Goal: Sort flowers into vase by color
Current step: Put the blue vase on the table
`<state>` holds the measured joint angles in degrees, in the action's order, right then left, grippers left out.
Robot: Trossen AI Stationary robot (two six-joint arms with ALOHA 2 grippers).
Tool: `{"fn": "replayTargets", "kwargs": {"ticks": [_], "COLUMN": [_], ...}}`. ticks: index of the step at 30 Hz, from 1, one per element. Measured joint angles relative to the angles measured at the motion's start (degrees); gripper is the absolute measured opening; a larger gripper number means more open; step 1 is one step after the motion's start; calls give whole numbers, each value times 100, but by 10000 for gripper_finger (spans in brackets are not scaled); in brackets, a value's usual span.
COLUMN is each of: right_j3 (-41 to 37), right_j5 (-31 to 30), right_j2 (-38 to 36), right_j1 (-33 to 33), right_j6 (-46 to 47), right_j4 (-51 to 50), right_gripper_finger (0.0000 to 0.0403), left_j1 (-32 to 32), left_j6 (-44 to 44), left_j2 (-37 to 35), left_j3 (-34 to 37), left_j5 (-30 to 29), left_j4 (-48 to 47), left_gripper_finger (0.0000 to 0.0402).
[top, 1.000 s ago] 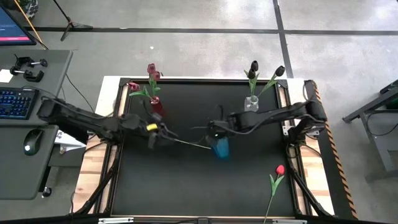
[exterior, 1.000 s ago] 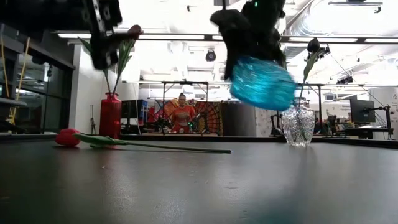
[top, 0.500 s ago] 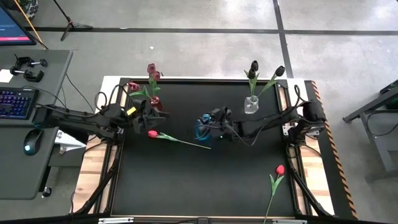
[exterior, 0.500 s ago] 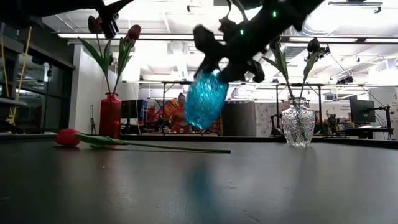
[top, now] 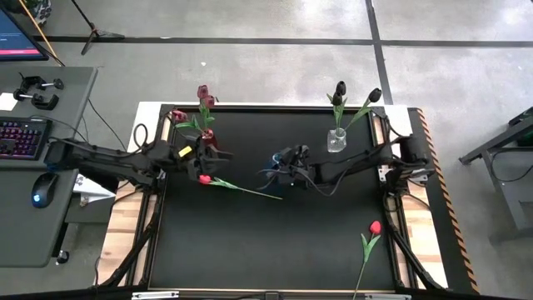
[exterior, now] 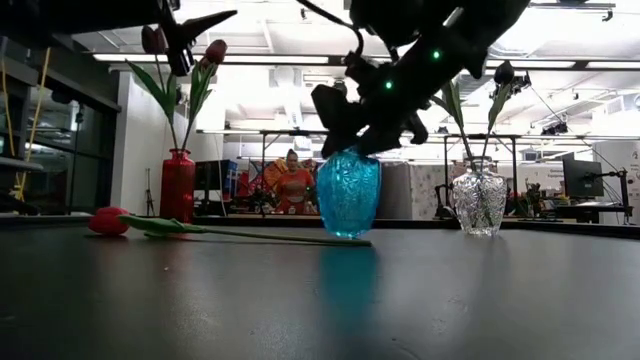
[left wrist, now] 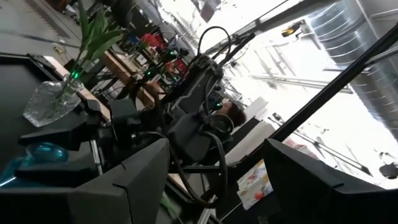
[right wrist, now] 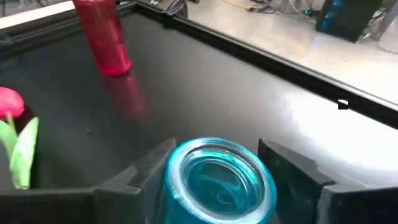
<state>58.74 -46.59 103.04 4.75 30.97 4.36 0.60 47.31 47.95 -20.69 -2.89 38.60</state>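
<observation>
Standing upright on the dark matte tabletop (top: 250, 242) near its middle: a blue vase (exterior: 348, 193) of knobbly, translucent glass, round-bellied with a narrower neck, base touching the surface in the low view. Clamping it at the rim, one dark finger on each side of the open mouth in the right wrist view: the right hand (right wrist: 214, 168). Blocking most of the blue vase from above in the high view, where only a sliver of blue is showing under the arm.

Lying flat just beside the blue vase, toward the left arm: a bright red tulip (top: 204, 179), thin green stem running toward the vase, leaves pressed along the tabletop. Hard telling from the low view whether the stem tip is touching the vase base or passing behind it. Lying well apart near the front right corner: a second red tulip (top: 375, 227), its stem running off the tabletop edge.

Standing at the back left: a slim, opaque red vase (exterior: 177, 185) holding dusky pink-maroon tulips (exterior: 213, 50), one head partly hidden behind the left arm in the low view. Standing at the back right: a clear cut-glass vase (exterior: 479, 200) carrying near-black tulips (top: 340, 87), partly masked by the right arm.

Hovering beside the red vase, above the lying tulip's head: the left hand (top: 198, 154), fingers spread apart and holding nothing, pointing across at the right arm in its own wrist view.

Showing small and blurred in the room beyond: a person (exterior: 292, 185).
</observation>
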Motion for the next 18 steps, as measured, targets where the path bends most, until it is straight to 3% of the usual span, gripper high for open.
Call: {"fn": "replayTargets", "kwargs": {"ticks": [4, 18], "right_j3": [7, 4], "right_j5": [173, 896], "right_j2": [140, -93], "right_j1": [4, 168], "right_j6": [246, 104], "right_j4": [75, 10], "right_gripper_finger": [232, 237], "left_j1": [0, 0], "left_j6": [0, 1], "left_j2": [81, 104], "left_j3": [0, 4], "left_j5": [1, 3], "left_j4": [7, 3], "left_gripper_finger": [248, 248]}}
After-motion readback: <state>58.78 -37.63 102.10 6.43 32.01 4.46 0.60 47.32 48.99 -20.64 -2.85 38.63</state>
